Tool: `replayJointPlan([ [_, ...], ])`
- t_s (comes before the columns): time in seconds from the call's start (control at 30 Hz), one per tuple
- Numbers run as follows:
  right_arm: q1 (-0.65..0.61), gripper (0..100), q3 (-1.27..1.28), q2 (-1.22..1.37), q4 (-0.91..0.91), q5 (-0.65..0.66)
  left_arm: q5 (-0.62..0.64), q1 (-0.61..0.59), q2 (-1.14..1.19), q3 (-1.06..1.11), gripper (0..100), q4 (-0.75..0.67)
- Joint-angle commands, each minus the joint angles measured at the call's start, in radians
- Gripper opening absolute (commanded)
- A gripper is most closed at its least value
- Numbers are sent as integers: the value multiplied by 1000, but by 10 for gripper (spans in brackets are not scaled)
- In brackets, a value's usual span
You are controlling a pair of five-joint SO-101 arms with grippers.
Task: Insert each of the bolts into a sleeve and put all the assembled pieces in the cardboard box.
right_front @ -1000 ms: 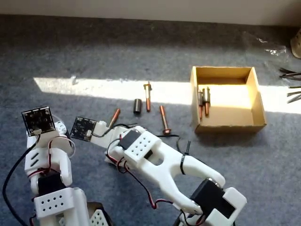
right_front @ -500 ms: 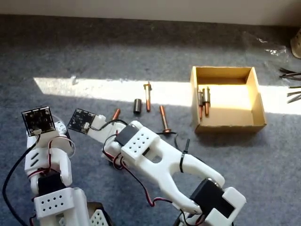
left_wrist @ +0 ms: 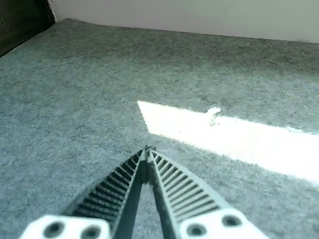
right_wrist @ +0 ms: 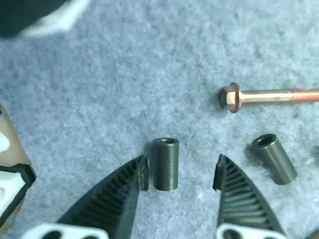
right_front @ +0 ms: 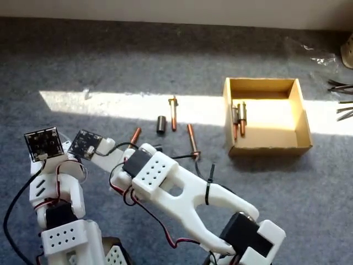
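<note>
Grey carpet (right_front: pixel 165 55), cardboard box (right_front: pixel 259 81) well apart; right gripper (right_wrist: pixel 181 172) released astride a sleeve (right_wrist: pixel 166 164), left gripper (left_wrist: pixel 146 152) clenched.

Sleeve (right_wrist: pixel 166 164) matt dark metal; bolt (right_wrist: pixel 269 95) glossy coppery metal; carpet (right_wrist: pixel 99 74) rough grey pile.

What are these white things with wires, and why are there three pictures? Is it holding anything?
They are two robot arms, the left arm and the right arm, sitting on grey carpet. One picture looks down from above; the other two come from small cameras on each arm's wrist. On the carpet lie copper bolts and dark sleeves, little tubes the bolts slide into. The cardboard box already has finished pieces inside. The left arm's jaws are shut on nothing. The right arm's jaws are open on either side of a sleeve, not holding it yet.
</note>
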Motion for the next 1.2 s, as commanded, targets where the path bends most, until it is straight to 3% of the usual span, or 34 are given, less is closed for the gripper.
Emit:
replayJointPlan([
  [0.0, -21, 199, 30, -10, -33, -8, 5, -8, -15, -10, 7, -20],
  [0.3, -15, 198, 193, -5, -166, -77, 5, -8, -15, -8, 7, -20],
  [0.67, -19, 198, 188, 31, -160, -75, 5, -5, -15, -7, 7, -20],
  [0.9, -15, 198, -1, 159, -25, -77, 5, -7, -15, -7, 7, -20],
  [1.17, -30, 195, -77, 163, -15, -77, 5, -4, -15, -7, 7, -20],
])
